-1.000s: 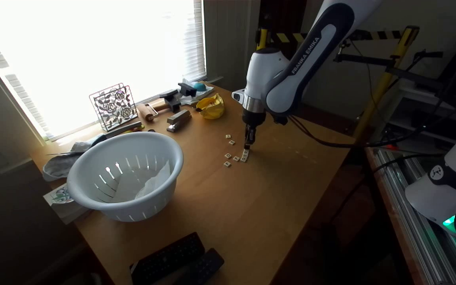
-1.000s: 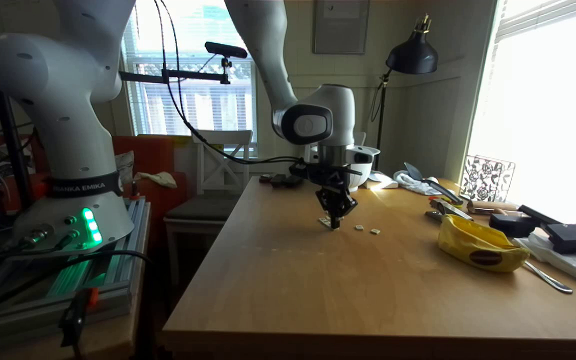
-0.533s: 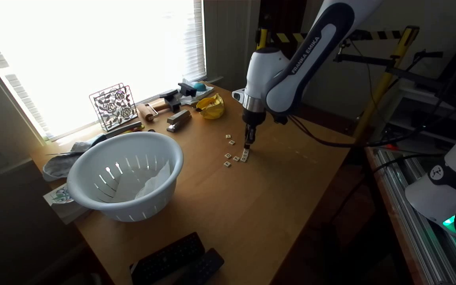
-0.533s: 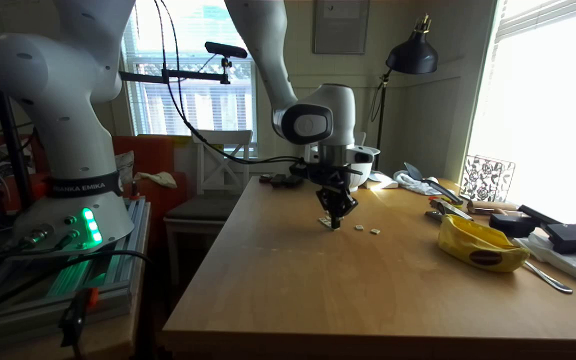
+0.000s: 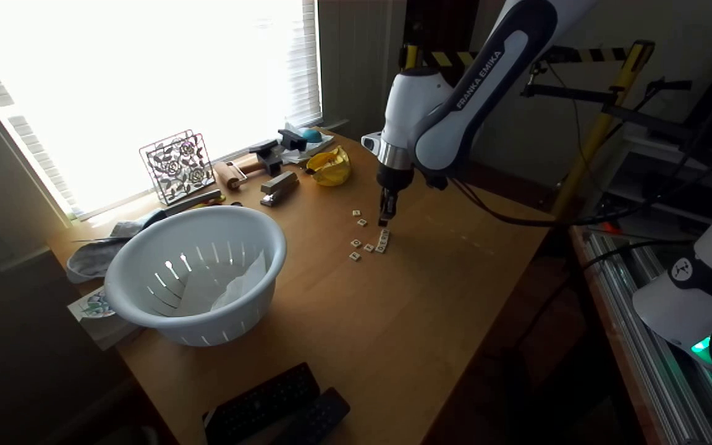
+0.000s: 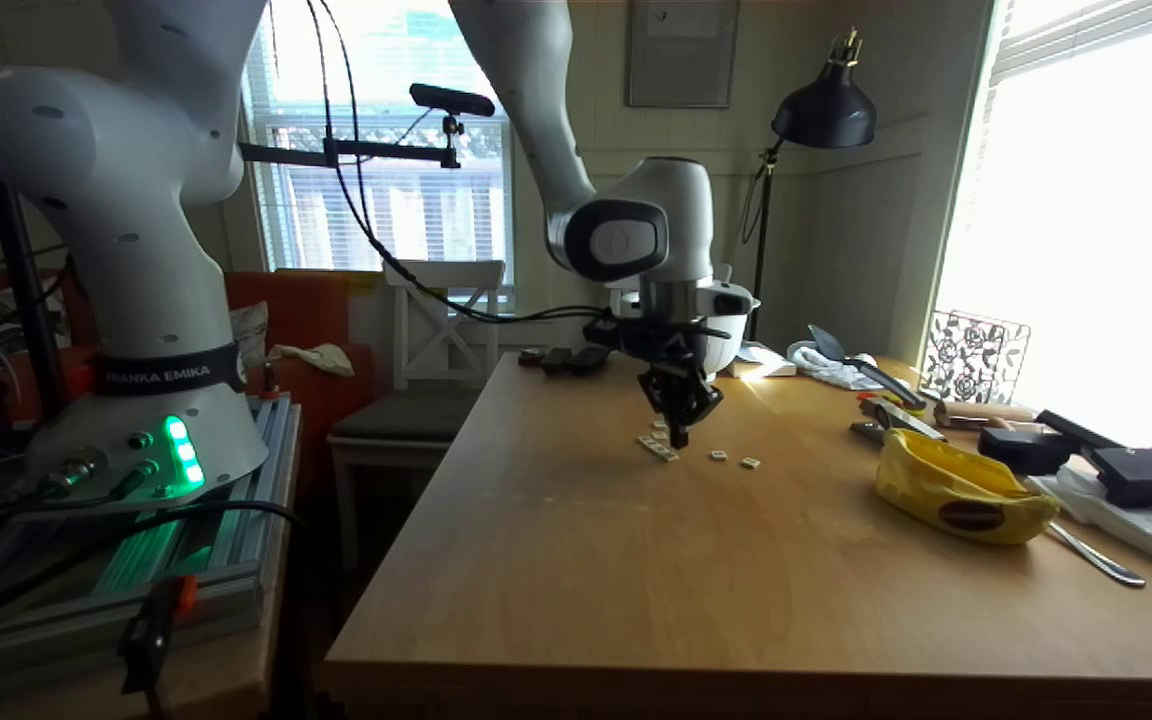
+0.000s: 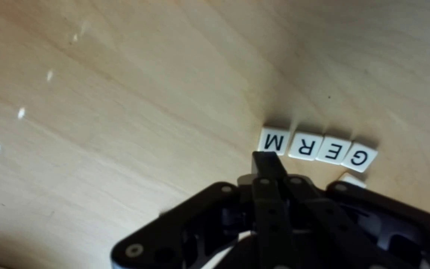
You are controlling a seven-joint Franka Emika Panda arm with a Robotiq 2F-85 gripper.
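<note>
Table: pale wood beneath the jaws, bright window beside it.
Jaws: together, nothing between them; the gripper points down, hanging just above the wood.
M tile: nearest to the jaws, just ahead of the tips in the wrist view, its near edge partly hidden by them, though not touching.
Letter row: from M, the R tile, E tile and G tile run to the right of the jaws in the wrist view, long axis nearly crosswise to the fingers, G end slanting back toward the gripper.
Loose tile: beside G, partly covered by the gripper.
White bowl: well apart from the jaws.
Other tiles: between jaws and bowl, much nearer the jaws.
</note>
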